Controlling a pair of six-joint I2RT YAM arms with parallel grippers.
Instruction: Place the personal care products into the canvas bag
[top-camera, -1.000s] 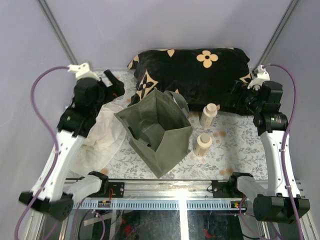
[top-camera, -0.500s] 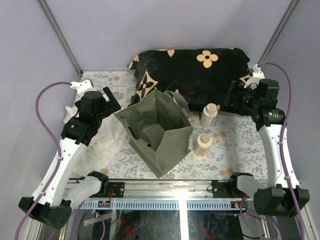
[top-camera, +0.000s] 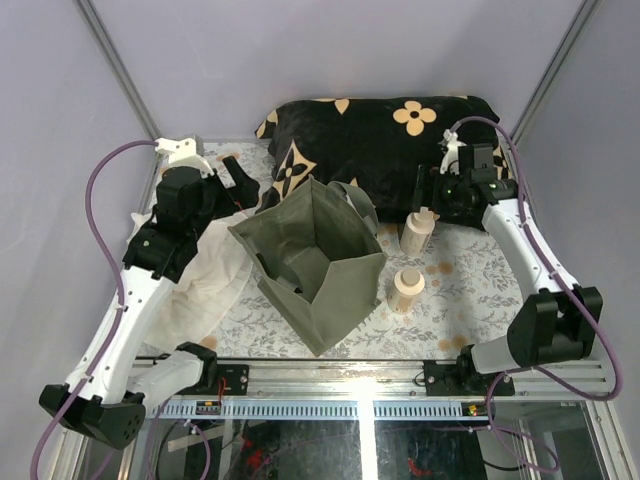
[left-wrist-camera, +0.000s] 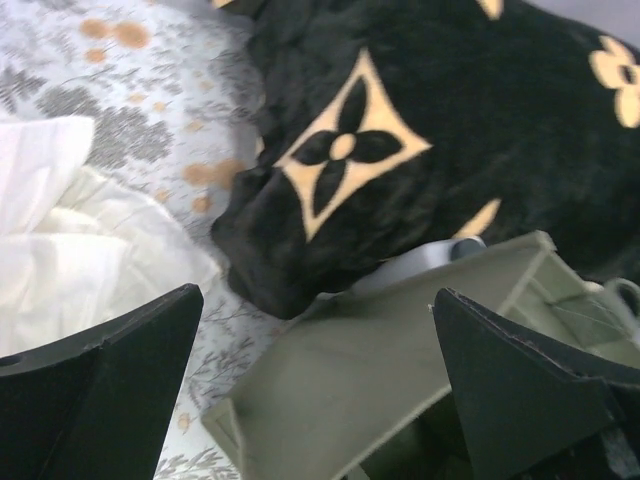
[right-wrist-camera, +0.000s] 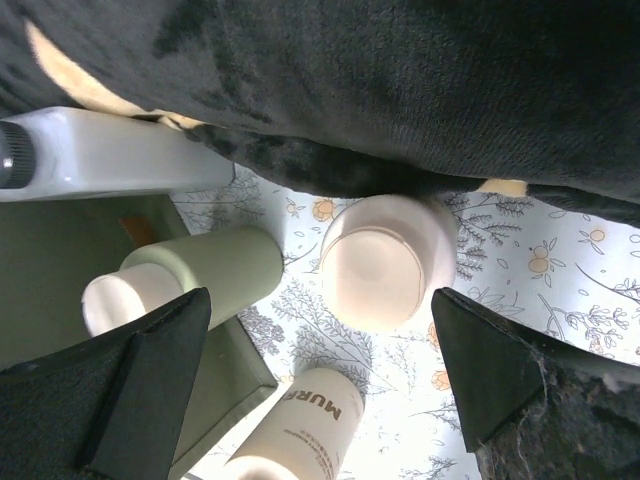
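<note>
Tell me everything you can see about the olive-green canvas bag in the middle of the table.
The canvas bag is a boxy olive-green fabric tote. It stands upright with its mouth open and its walls slightly slumped. Short handles droop at its far rim. It sits on the floral table cover, with its far corner close against the black cushion and the white cloth bunched along its left side. Something dark lies inside, too shadowed to identify.

A robot test booth in a lab is indicated: arms (top-camera: 120, 310) are bolted to a metal rail (top-camera: 330, 385), and the flowered tablecloth (top-camera: 470, 290) is enclosed by plain lilac walls (top-camera: 330, 50).
</note>
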